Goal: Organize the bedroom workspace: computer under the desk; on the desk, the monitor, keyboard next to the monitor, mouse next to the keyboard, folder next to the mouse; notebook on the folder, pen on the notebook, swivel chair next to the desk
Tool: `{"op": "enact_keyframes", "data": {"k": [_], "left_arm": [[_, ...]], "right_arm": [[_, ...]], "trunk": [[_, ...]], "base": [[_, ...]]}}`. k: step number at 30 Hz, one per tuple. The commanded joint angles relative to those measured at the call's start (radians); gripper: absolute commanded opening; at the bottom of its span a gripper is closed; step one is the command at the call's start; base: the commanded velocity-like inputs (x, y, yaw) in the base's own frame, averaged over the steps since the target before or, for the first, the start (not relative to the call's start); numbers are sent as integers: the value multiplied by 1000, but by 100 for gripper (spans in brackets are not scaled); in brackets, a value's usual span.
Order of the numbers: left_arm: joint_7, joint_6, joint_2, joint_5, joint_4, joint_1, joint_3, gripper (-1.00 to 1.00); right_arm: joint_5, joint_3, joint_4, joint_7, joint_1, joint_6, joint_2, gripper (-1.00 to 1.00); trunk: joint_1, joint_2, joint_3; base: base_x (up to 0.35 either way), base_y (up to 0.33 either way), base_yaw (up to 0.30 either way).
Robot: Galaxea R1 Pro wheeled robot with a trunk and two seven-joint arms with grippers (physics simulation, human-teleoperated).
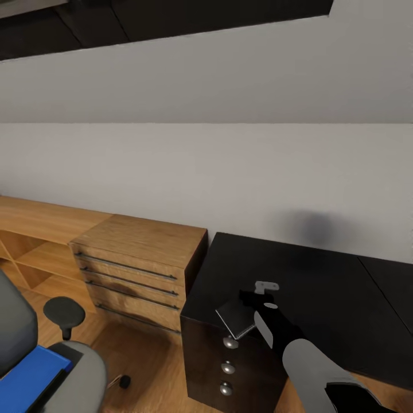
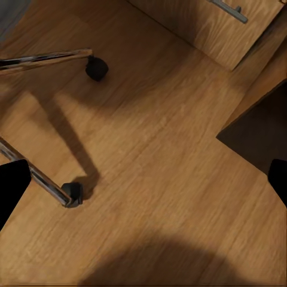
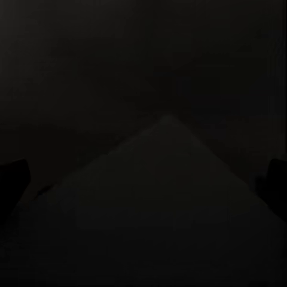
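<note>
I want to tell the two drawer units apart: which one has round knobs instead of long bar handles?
The dark drawer unit under the black desk, below the right gripper. It carries three round metal knobs; the light wooden dresser beside it has long horizontal bars.

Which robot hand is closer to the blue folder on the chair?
Probably the left: its wrist camera looks down on the chair's wheeled legs, beneath the blue folder. The right gripper is away over the black desk.
</note>
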Motion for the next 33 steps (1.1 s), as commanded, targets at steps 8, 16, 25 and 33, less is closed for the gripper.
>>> {"op": "enact_keyframes", "data": {"k": [8,16,25,33], "left_arm": [[3,-3,0,-3,0,0,2,100],[3,-3,0,-3,0,0,1,100],[3,-3,0,-3,0,0,2,100],[3,-3,0,-3,0,0,2,100]], "right_arm": [[-10,-9,25,0,0,7,1,100],[-10,-9,26,-1,0,7,1,100],[-10,-9,30,0,0,7,1,100],[-9,-9,38,1,0,7,1,100]], "trunk": [[0,0,-1],[0,0,-1],[0,0,-1],[0,0,-1]], "base": [[-36,0,0],[-116,0,0],[-63,0,0],[-64,-7,0]]}}
